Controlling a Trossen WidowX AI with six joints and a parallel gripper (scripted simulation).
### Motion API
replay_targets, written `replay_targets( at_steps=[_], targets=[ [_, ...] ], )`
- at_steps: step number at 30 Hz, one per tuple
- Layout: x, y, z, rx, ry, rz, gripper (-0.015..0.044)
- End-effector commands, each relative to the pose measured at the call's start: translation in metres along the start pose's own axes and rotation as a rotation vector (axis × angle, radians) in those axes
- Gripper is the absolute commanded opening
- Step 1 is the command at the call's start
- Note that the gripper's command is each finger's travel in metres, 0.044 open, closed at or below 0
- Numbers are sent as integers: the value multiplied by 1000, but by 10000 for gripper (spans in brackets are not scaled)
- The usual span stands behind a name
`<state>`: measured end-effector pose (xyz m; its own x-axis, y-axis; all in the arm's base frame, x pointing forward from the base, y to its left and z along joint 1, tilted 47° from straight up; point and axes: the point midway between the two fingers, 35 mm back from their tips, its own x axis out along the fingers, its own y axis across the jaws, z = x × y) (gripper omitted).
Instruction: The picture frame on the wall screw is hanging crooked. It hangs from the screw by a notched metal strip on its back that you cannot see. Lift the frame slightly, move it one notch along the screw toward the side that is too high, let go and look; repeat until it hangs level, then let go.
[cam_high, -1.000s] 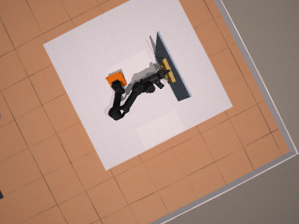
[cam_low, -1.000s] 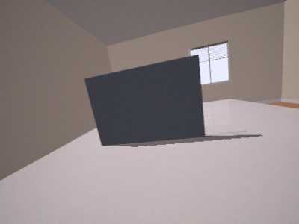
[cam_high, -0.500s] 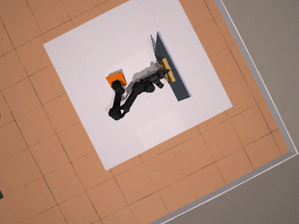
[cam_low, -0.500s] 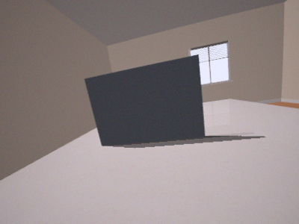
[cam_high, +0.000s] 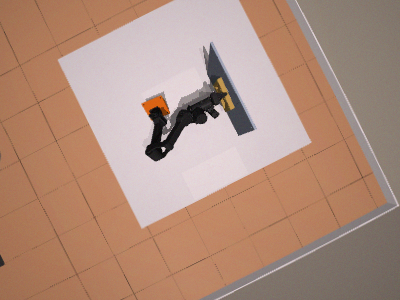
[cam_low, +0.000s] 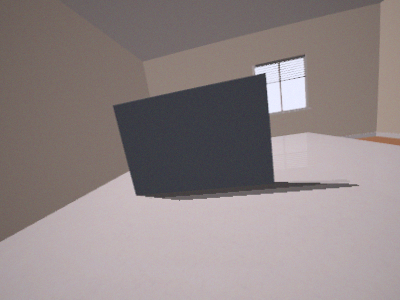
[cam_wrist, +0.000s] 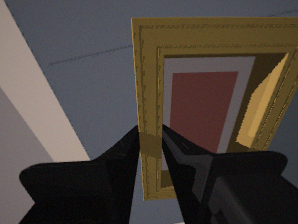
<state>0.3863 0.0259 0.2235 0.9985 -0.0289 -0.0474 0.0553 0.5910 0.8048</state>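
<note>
The gold picture frame (cam_high: 230, 103) (cam_wrist: 210, 34) stands in front of the dark wall panel (cam_high: 243, 120) (cam_low: 200, 140) (cam_wrist: 75, 95). In the wrist view it shows a dark red picture with a pale border, and its right part runs out of view. My gripper (cam_high: 224, 95) (cam_wrist: 149, 128) is shut on the frame's left side bar, with one finger on each side of the bar. The screw and the notched strip are hidden. The exterior camera sees only the panel's back, so the frame and gripper are hidden there. I cannot tell exactly how level the frame is.
The arm (cam_high: 172, 137) reaches from its orange base plate (cam_high: 147, 107) across the white table top (cam_high: 105, 75) (cam_low: 200, 240) to the panel. The panel stands upright near one side of the table. A window (cam_low: 292, 92) is in the room wall behind.
</note>
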Motion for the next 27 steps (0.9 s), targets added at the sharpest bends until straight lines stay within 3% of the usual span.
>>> replay_targets(
  at_steps=[1, 27],
  targets=[
    [0, 0, 0, 0, 2, 7, 0],
    [0, -5, 1, -4, 0, 1, 0]
  ],
)
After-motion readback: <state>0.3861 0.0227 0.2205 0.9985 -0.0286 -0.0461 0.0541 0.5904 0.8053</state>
